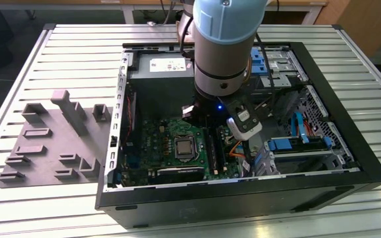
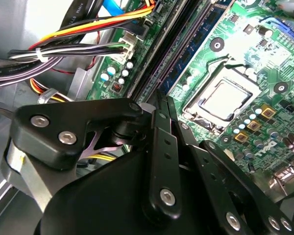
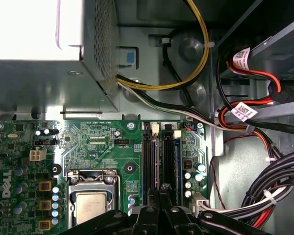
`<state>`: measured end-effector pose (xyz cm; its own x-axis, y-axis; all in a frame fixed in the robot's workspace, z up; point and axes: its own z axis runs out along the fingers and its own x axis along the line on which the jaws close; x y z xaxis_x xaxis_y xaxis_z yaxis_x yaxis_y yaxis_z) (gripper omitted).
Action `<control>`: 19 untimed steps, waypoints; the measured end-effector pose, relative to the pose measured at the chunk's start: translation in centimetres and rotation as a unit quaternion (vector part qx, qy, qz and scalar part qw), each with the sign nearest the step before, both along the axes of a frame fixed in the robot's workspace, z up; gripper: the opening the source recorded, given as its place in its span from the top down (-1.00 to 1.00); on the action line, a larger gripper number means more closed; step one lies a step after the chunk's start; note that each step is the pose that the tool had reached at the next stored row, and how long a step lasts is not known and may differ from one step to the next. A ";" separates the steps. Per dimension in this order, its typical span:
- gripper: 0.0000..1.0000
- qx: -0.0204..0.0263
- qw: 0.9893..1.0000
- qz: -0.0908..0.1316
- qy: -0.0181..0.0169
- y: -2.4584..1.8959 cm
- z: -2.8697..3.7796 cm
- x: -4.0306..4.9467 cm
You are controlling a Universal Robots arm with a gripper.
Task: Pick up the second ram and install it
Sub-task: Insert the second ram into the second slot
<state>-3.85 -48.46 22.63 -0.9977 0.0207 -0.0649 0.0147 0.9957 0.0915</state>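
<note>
Dark and thin, the memory stick [image 2: 188, 55] stands on its long edge among the black slots [image 3: 148, 161] of the green motherboard [image 3: 95, 147]. In the second wrist view a row of small rectangular chips shows along its flat face. It sits on the side of the slots nearest the silver processor [image 2: 224, 100]. Its long axis lies along the slots, running from the near side of the computer case [image 1: 243, 198] towards the far side, where the power supply [image 1: 167, 64] sits.

The gripper [image 2: 162, 100] hangs low inside the case at one end of the stick, with its fingers [image 3: 154, 193] pressed together. I cannot tell whether they are pinching the stick's edge or just resting over it.
</note>
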 end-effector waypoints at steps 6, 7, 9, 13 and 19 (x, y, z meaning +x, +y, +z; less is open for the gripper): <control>0.77 0.000 1.000 0.000 0.000 0.00 -0.09 0.00; 0.77 0.000 1.000 0.000 0.000 0.00 -0.09 0.00; 0.77 0.000 1.000 0.000 0.000 0.00 -0.09 0.00; 0.77 0.000 1.000 0.000 0.000 0.00 -0.21 -0.03; 0.77 0.000 1.000 0.000 0.000 -0.01 -0.36 -0.04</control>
